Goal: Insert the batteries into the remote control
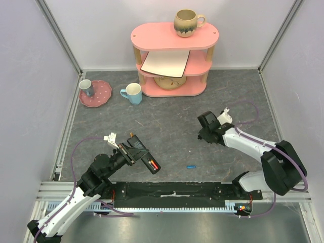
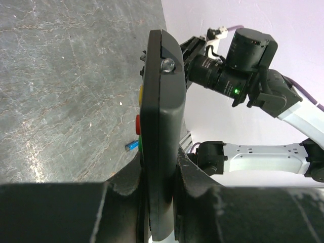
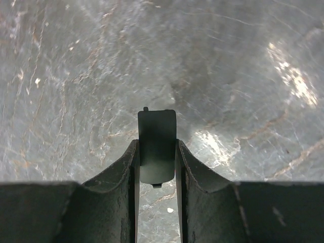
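Note:
My left gripper [image 1: 132,151] is shut on the black remote control [image 1: 143,156], holding it above the table near the left arm. In the left wrist view the remote control [image 2: 161,126] stands edge-on between the fingers [image 2: 202,177], with coloured buttons on its left side. A red-orange battery [image 1: 153,165] seems to sit in the remote's lower right end. The blue battery [image 1: 191,166] lies on the table in front of the arms, and the left wrist view also catches this blue battery [image 2: 131,145]. My right gripper [image 3: 157,152] is shut on a small flat black cover [image 3: 157,136] over bare table.
A pink shelf [image 1: 172,38] stands at the back with a mug [image 1: 187,23] on top, a white board and a bowl inside. A blue-handled cup [image 1: 132,93] and a pink plate [image 1: 99,98] holding a cup stand at the back left. Walls enclose the table.

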Robot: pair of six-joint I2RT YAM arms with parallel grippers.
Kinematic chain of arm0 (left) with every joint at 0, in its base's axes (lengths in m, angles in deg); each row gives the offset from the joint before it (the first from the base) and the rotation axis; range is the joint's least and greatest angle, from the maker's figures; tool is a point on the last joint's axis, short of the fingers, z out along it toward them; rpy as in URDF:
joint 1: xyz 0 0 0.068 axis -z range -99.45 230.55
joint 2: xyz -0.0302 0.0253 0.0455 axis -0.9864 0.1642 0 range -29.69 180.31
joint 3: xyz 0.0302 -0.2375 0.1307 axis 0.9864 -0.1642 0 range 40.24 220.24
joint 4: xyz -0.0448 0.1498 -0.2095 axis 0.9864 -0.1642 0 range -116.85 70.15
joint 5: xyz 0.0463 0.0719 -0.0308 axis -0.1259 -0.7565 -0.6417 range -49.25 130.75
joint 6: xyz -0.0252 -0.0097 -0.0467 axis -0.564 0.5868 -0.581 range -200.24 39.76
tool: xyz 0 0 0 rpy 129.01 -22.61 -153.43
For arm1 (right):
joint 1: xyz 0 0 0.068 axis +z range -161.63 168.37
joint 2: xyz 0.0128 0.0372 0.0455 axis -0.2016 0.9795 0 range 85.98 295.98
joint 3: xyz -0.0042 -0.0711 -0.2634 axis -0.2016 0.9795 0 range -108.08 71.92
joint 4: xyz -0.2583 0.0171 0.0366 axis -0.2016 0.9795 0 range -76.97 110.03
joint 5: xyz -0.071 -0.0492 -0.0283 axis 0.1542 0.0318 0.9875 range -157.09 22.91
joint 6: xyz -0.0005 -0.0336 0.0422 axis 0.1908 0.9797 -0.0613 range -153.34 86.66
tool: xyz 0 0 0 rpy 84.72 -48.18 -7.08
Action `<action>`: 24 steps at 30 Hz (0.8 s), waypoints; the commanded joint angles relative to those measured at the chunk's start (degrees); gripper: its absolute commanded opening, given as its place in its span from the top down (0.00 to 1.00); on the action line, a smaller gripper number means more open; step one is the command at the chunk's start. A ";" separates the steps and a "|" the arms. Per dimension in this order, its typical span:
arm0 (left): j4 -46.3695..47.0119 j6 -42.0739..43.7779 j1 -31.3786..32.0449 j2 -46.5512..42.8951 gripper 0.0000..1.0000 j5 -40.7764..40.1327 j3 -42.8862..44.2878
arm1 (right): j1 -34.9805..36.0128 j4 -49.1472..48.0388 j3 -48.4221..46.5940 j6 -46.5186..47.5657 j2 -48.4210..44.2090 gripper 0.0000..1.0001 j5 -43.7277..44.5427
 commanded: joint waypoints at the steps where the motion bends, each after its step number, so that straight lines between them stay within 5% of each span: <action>1: 2.44 2.50 0.06 -4.03 0.98 2.14 0.66 | 3.16 2.37 1.42 -22.52 -1.60 0.94 12.13; 7: 1.38 2.77 0.06 -3.94 0.98 1.88 1.01 | 4.14 22.28 -10.44 -36.69 9.63 0.91 17.06; 11: 0.68 2.59 0.14 -4.20 0.98 2.05 1.02 | 3.96 25.40 -14.66 -41.88 14.31 0.91 16.10; 15: 0.85 3.03 0.14 -4.21 0.98 2.66 1.10 | 3.96 25.31 -18.53 -42.77 18.18 0.66 15.39; 24: -0.99 3.82 0.06 -4.47 0.98 2.32 1.72 | 3.61 22.59 -18.71 -41.90 19.41 0.41 14.43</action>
